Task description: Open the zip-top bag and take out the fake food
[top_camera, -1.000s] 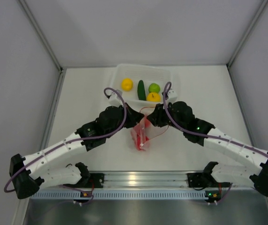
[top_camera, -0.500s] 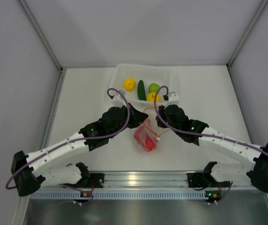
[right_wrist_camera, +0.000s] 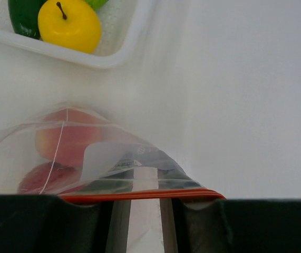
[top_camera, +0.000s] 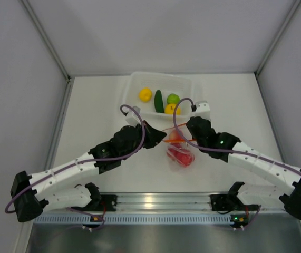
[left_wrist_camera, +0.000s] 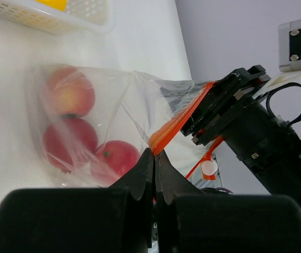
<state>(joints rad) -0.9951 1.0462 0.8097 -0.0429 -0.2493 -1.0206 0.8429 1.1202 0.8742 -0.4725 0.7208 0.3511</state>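
Observation:
The zip-top bag (top_camera: 179,153) is clear with an orange-red strip (left_wrist_camera: 179,120) and hangs between both grippers over the table. Red and pink fake food (left_wrist_camera: 68,139) sits inside it, also seen in the right wrist view (right_wrist_camera: 66,139). My left gripper (left_wrist_camera: 155,153) is shut on the strip's end; from above it (top_camera: 159,138) is at the bag's left. My right gripper (right_wrist_camera: 142,203) has a visible gap between its jaws, and the strip (right_wrist_camera: 139,194) lies across its fingertips (right_wrist_camera: 197,208). From above it (top_camera: 184,134) is at the bag's top right.
A white basket (top_camera: 134,79) stands just beyond the grippers, holding a yellow fruit (top_camera: 145,94), a dark green cucumber (top_camera: 158,101), a light-green fruit (top_camera: 173,98) and another yellow one (right_wrist_camera: 68,23). Grey walls enclose the table on three sides.
The bag with its red fruit has swung to the right. Both grippers have shifted right with it, the right one drawing back toward its side.

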